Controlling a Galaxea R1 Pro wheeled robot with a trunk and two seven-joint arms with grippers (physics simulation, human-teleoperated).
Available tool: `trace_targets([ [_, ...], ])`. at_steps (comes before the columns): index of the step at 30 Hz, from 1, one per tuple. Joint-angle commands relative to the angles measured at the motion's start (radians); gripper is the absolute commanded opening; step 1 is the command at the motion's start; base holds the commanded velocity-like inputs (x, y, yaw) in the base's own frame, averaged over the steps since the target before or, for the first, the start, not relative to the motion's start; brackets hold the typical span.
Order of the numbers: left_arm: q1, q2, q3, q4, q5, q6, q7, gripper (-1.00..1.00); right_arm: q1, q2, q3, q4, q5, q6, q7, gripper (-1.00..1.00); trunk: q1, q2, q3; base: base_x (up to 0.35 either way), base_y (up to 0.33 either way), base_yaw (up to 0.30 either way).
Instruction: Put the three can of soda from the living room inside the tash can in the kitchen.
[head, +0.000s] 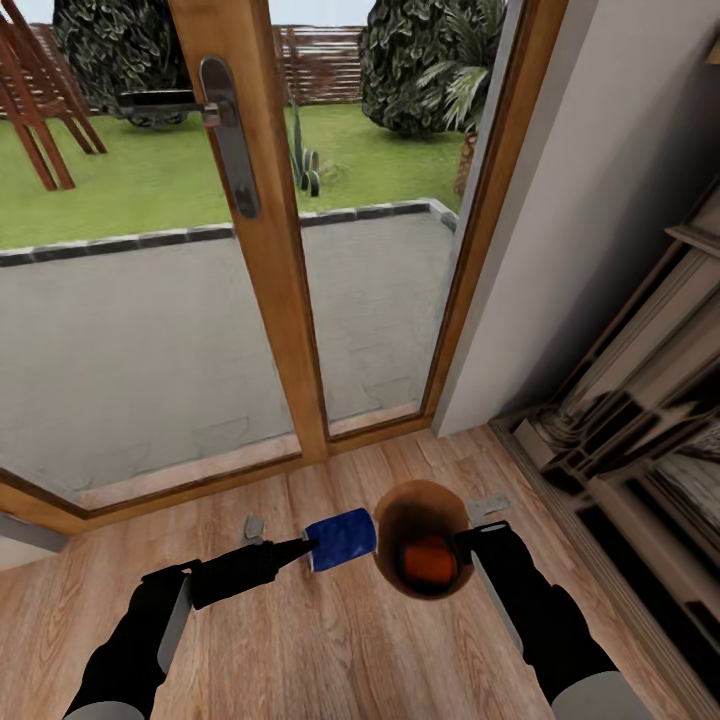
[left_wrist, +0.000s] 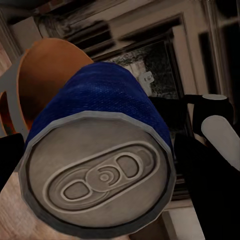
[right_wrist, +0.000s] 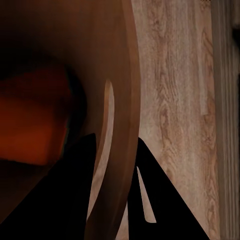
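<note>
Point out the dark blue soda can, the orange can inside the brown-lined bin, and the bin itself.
dark blue soda can (head: 341, 539), head view, on its blue side wall.
orange can (head: 428, 562), head view, on its visible orange side.
brown-lined bin (head: 395, 510), head view, on its inner wall near the rim.

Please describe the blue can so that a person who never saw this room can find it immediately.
Start at the glass door with its wooden frame and look down to the wood floor before it. There the left gripper holds the blue can sideways beside the trash bin. It is dark blue; the can in the bin is orange.
</note>
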Motion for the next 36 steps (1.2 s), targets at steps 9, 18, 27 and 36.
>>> trace_targets([
  [9,0.000,-0.062,0.000,0.007,-0.002,-0.001,0.001,-1.00,0.000,0.018,0.036,0.032,-0.006,-0.002,0.000,-1.00,0.000,0.000,0.000,0.000,0.000,0.000],
  [18,0.000,-0.073,-0.001,0.007,-0.003,-0.002,0.004,-1.00,0.000,0.021,0.044,0.034,-0.006,-0.002,-0.002,-1.00,0.000,0.000,0.000,0.000,0.000,0.000],
  [27,0.000,-0.082,0.002,0.012,-0.003,-0.006,0.153,-1.00,0.000,0.035,0.050,0.034,-0.006,-0.001,-0.075,-1.00,0.000,0.000,0.000,0.000,0.000,0.000],
  [36,0.000,-0.110,0.001,0.015,-0.006,-0.009,0.187,-1.00,0.000,0.040,0.050,0.035,-0.006,-0.001,-0.085,-1.00,0.000,0.000,0.000,0.000,0.000,0.000],
])
